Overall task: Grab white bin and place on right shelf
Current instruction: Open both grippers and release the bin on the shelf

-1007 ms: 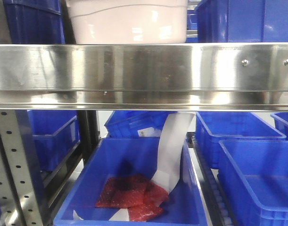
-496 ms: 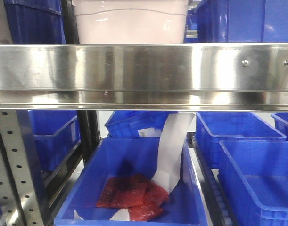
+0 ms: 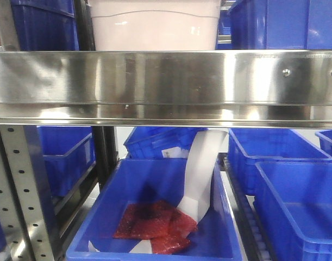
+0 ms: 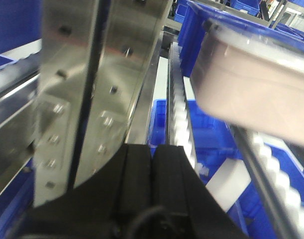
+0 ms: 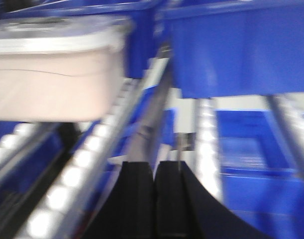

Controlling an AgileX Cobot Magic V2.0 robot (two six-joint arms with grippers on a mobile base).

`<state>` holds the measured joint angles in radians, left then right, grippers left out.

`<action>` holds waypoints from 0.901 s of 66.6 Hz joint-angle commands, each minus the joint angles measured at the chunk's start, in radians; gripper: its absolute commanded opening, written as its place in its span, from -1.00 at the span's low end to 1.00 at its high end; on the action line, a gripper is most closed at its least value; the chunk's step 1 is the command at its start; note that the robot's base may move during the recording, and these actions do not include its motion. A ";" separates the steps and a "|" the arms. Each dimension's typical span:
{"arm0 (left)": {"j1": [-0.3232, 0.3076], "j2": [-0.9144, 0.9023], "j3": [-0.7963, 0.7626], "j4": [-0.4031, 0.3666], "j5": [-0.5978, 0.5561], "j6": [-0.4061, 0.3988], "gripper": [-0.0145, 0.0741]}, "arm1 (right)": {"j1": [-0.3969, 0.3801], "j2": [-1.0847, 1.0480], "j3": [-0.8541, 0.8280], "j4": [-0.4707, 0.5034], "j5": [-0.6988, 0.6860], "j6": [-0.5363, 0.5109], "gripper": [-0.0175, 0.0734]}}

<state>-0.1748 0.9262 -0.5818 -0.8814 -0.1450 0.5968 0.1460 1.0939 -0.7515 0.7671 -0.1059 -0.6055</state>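
In the front view, a perforated grey upright (image 3: 16,190) stands at the far left, under the wide brushed-steel front rail of the right shelf (image 3: 166,81), which spans the whole width and carries two small screws near its right end. Above the rail, left of centre, sits the white bin (image 3: 155,27); only its pale pinkish lower body shows, the top cut off by the frame. Dark blue crates (image 3: 43,24) flank it on both sides. Below the rail, a blue open crate (image 3: 155,217) holds red packets (image 3: 152,225) and a white paper strip (image 3: 201,174) that leans up out of it toward the rail. More blue crates (image 3: 296,206) stand to its right.

In the left wrist view, the left pincer (image 4: 154,169) shows its black fingers pressed together with nothing between them. Steel uprights with bolts rise at the left, a line of white rollers (image 4: 181,119) runs up the middle, and the white bin (image 4: 251,84), blurred, rests on the roller track at the upper right, apart from the pincer.

In the right wrist view, the white bin (image 5: 57,74) lies at the upper left on the rollers (image 5: 82,164), lid rim visible. The right pincer (image 5: 154,194) sits bottom centre, its fingers pressed together and empty, apart from the bin. A blue crate (image 5: 241,50) fills the upper right.
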 commanded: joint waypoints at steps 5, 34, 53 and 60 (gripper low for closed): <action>-0.005 -0.188 0.094 -0.001 -0.072 0.014 -0.96 | 0.000 -0.204 0.158 -0.004 -0.108 -0.008 -0.54; -0.005 -0.660 0.301 -0.001 -0.066 0.016 -0.96 | -0.001 -0.814 0.505 -0.004 -0.059 -0.008 -0.54; -0.005 -0.725 0.313 -0.001 -0.062 0.016 -0.96 | -0.001 -0.937 0.524 -0.004 -0.005 -0.008 -0.54; -0.005 -0.725 0.313 -0.001 -0.062 0.016 -0.96 | -0.001 -0.937 0.524 -0.004 -0.004 -0.008 -0.54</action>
<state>-0.1748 0.1937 -0.2404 -0.8828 -0.1562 0.6035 0.1460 0.1481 -0.1975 0.7692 -0.0580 -0.6071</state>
